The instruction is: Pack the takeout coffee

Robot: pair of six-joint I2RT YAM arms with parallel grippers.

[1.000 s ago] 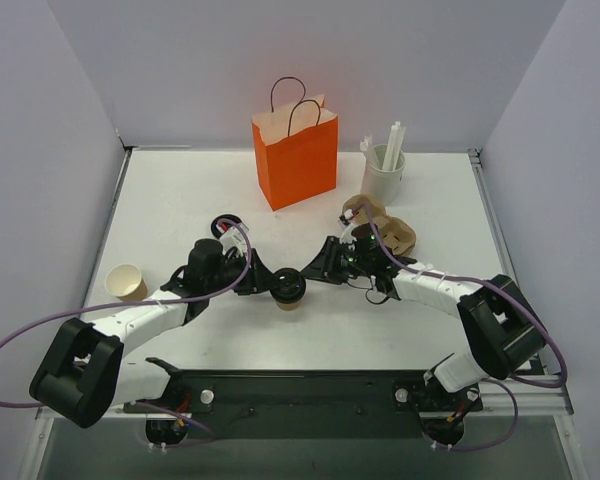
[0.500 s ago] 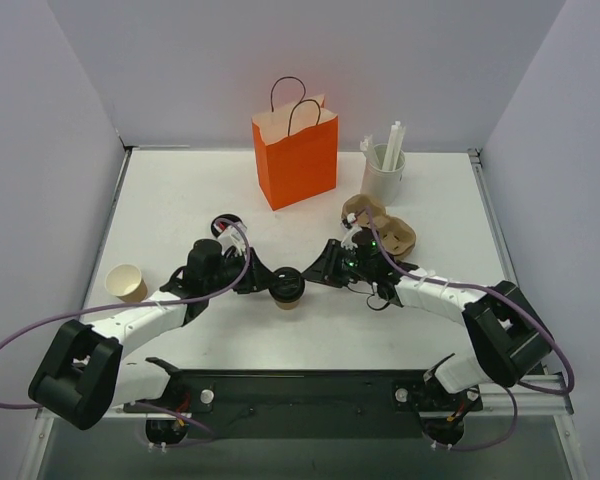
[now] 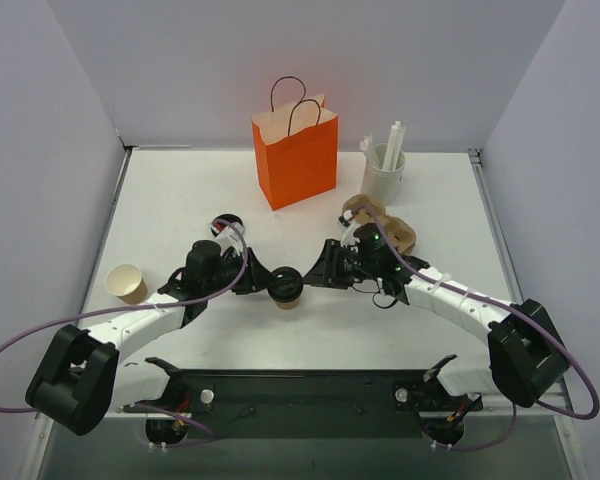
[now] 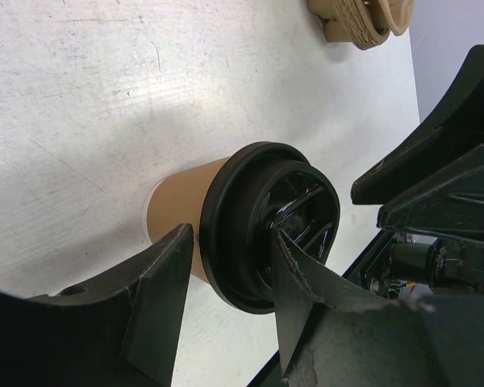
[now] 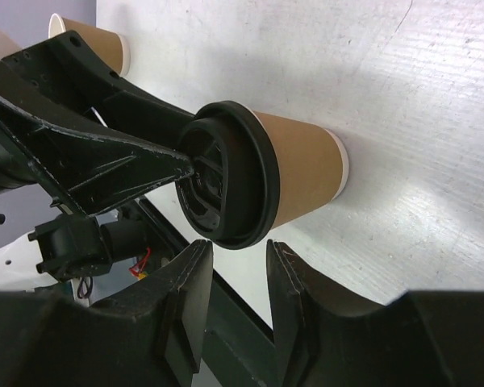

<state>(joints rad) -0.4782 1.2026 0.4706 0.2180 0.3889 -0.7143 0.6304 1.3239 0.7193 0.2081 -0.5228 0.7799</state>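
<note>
The takeout coffee (image 3: 286, 287), a tan paper cup with a black lid, stands on the table between both grippers. My left gripper (image 3: 266, 280) straddles the lid's rim (image 4: 242, 234): one finger lies on the lid's top, the other against the cup wall under the rim. My right gripper (image 3: 314, 276) is slightly open and empty, its tips (image 5: 238, 258) just short of the lid's edge (image 5: 250, 177). The orange bag (image 3: 296, 155) stands open at the back, well beyond the cup.
A lidless tan cup (image 3: 127, 283) stands at the left. A loose black lid (image 3: 226, 223) lies behind my left arm. A tan cup carrier (image 3: 390, 230) sits behind my right arm, and a white cup of straws (image 3: 384, 170) right of the bag.
My right arm's elbow has swung out to the right while its gripper stays by the cup. The cup and my left gripper have hardly moved.
</note>
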